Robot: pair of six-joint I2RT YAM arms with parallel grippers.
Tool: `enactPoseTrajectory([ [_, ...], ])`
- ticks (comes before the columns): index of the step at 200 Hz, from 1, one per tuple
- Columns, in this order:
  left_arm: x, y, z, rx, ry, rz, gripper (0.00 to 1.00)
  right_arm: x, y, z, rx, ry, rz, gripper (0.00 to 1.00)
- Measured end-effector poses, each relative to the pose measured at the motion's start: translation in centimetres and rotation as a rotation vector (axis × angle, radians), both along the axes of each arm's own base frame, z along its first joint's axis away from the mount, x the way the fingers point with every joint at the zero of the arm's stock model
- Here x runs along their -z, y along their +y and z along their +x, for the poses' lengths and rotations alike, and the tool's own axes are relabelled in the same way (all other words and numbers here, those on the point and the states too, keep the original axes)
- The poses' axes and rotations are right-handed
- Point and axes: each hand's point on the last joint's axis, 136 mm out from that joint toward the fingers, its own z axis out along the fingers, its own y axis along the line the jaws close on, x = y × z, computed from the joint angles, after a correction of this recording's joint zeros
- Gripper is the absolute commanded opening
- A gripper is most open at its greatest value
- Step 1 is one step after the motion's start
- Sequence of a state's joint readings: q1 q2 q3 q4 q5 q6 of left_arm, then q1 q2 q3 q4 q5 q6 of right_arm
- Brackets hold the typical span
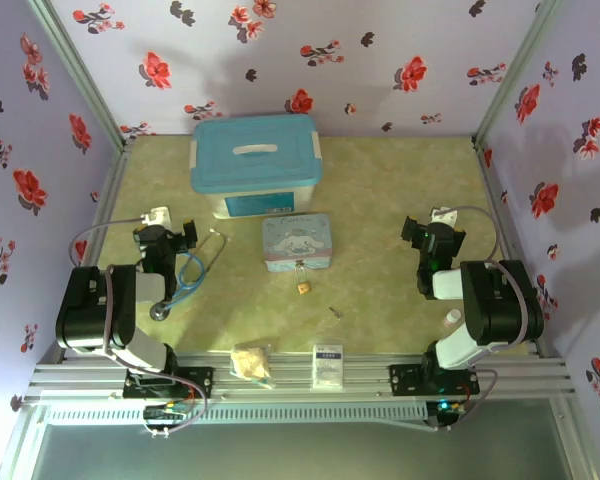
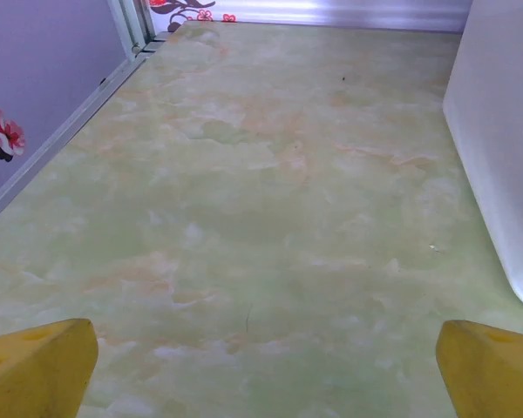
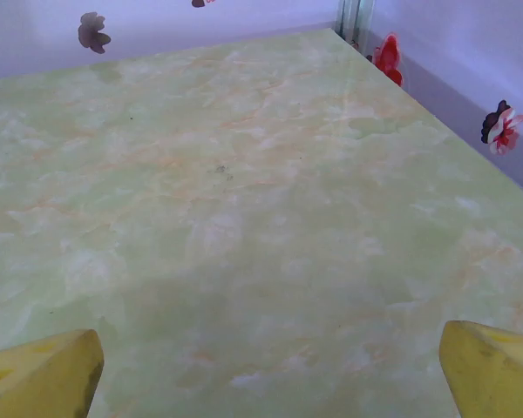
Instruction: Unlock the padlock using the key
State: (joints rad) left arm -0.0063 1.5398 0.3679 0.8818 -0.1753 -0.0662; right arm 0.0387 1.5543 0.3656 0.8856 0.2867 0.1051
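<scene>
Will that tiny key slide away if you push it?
The key looks thin and lies on a smooth table, so it would probably slide when nudged. It is tiny, so it is likely light and tricky to pinch.

Two arms, lower L & R of frame: left arm (image 1: pixel 100 318), right arm (image 1: pixel 495 300), black housings w/ white joints. Grey cable (image 1: pixel 76 243) loops each wrist. Yellow fingertips (image 2: pixel 35 370), blunt wedges.
</scene>
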Motion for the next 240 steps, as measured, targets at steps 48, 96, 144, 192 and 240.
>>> enactPoseTrajectory([
  [48,-0.06,-0.27,0.1,0.016,-0.001,-0.003,1.0,0.0,0.0,0.0,0.0,0.0,0.0,0.99],
  [96,-0.04,-0.35,0.1,0.019,-0.001,-0.005,1.0,0.0,0.0,0.0,0.0,0.0,0.0,0.99],
  [144,-0.11,-0.35,0.15,0.02,-0.003,-0.005,1.0,0.0,0.0,0.0,0.0,0.0,0.0,0.99],
  [192,-0.11,-0.35,0.15,0.02,-0.003,-0.005,1.0,0.0,0.0,0.0,0.0,0.0,0.0,0.99],
  [240,-0.11,-0.35,0.15,0.02,-0.003,-0.005,1.0,0.0,0.0,0.0,0.0,0.0,0.0,0.99],
])
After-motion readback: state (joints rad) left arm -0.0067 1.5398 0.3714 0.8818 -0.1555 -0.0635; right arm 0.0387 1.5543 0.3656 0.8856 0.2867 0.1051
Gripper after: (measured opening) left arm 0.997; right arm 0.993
